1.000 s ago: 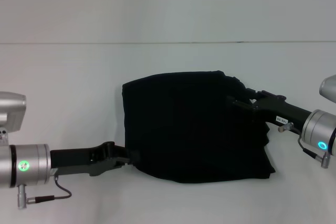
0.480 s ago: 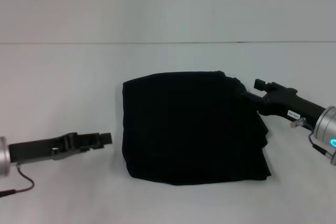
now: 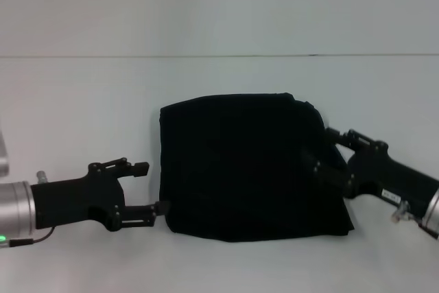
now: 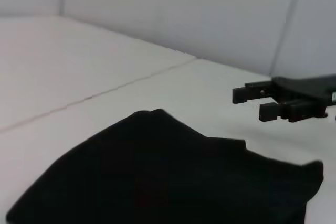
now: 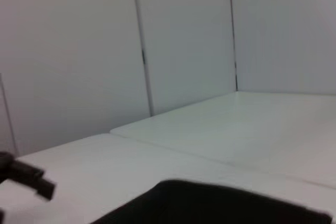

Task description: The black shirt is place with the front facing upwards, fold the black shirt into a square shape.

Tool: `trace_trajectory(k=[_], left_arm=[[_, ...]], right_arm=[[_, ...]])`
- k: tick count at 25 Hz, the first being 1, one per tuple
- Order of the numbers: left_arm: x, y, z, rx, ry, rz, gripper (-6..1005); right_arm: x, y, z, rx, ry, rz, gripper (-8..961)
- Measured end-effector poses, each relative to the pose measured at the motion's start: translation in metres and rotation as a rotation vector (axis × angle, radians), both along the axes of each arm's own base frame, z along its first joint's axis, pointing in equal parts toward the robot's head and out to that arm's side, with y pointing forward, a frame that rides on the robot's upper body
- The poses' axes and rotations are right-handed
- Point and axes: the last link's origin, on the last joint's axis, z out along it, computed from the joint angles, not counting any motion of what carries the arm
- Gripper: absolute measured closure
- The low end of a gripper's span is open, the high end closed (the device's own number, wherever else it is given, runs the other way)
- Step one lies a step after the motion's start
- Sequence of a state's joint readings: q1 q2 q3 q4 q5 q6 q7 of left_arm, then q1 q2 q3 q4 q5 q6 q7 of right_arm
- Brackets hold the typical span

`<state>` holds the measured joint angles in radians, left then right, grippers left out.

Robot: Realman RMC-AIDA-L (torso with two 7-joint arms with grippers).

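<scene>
The black shirt [image 3: 247, 166] lies folded into a rough square in the middle of the white table, plain black side up. My left gripper [image 3: 151, 186] is just off its left edge near the front corner, open, with nothing between its fingers. At the shirt's right edge my right gripper [image 3: 324, 150] is also open, one finger showing in front of the cloth. The left wrist view shows the shirt [image 4: 168, 177] and, beyond it, the right gripper [image 4: 252, 103] with fingers apart and empty. Part of the shirt [image 5: 220, 203] also appears in the right wrist view.
The white table [image 3: 82, 101] runs back to a pale wall. A finger of the left gripper [image 5: 26, 177] shows at the edge of the right wrist view. Nothing else lies on the table.
The left gripper drew away from the shirt's left front corner, then came back beside it with fingers spread. The right gripper moved higher and nearer.
</scene>
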<state>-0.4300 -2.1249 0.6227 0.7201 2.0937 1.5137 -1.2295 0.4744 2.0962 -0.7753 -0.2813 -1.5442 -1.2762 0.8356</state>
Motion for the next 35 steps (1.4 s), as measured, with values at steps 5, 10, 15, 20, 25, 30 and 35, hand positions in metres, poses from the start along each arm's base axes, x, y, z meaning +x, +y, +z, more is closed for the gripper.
trace_trajectory(k=[5,10,15,20,25,30,35], left_arm=[[-0.001,-0.003,-0.005,0.015,0.029,-0.028,139],[-0.006,-0.004,0.001,0.002,0.026,-0.014,65],[-0.009,-0.004,0.003,-0.018,0.029,0.015,50],[-0.012,-0.004,-0.001,-0.029,0.047,0.036,51],[-0.015,-0.005,-0.005,-0.03,0.048,0.056,51],[-0.014,-0.005,-0.006,-0.037,0.043,0.051,51],[-0.013,-0.005,-0.007,-0.038,0.04,0.05,51]], right_arm=[[0.013,-0.027,-0.012,-0.072,-0.019,-0.004,193],[0.03,-0.05,-0.013,-0.108,-0.048,-0.031,109],[0.04,-0.052,-0.003,-0.117,-0.07,-0.071,44],[0.043,-0.041,0.0,-0.156,-0.153,-0.096,22],[0.043,-0.036,0.003,-0.145,-0.174,-0.088,23],[0.042,-0.034,0.003,-0.144,-0.175,-0.084,24],[0.04,-0.035,0.002,-0.147,-0.171,-0.078,26]])
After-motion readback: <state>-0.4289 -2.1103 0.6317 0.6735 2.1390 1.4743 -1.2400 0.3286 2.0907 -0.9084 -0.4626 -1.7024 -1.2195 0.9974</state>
